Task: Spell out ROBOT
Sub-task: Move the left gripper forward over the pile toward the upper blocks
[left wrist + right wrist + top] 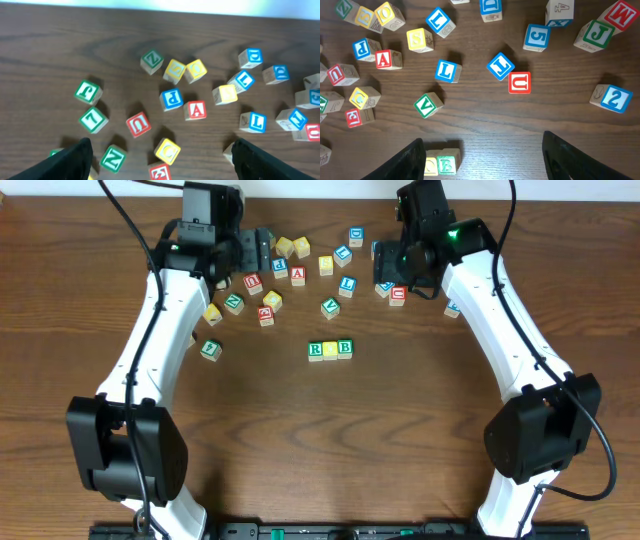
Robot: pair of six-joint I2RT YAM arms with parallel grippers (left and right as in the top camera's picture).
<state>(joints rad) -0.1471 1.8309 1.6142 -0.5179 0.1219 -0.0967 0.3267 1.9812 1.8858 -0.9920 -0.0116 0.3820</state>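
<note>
A row of three letter blocks (pixel 330 349) lies mid-table: green R, yellow O, green B. The B (pixel 446 164) and the O show at the bottom of the right wrist view. Loose letter blocks lie scattered at the back of the table. My left gripper (pixel 160 160) is open and empty, hovering over the left part of the scatter, above a yellow block (pixel 167 150) and a green N (pixel 113 158). My right gripper (pixel 482 160) is open and empty above bare wood, to the right of the row and near a red U (pixel 519 82).
Two yellow blocks (pixel 293 247) lie near the back edge by the left wrist. A green block (pixel 210 349) lies alone at the left. A blue 2 (pixel 610 98) and a blue 5 (pixel 536 37) lie at the right.
</note>
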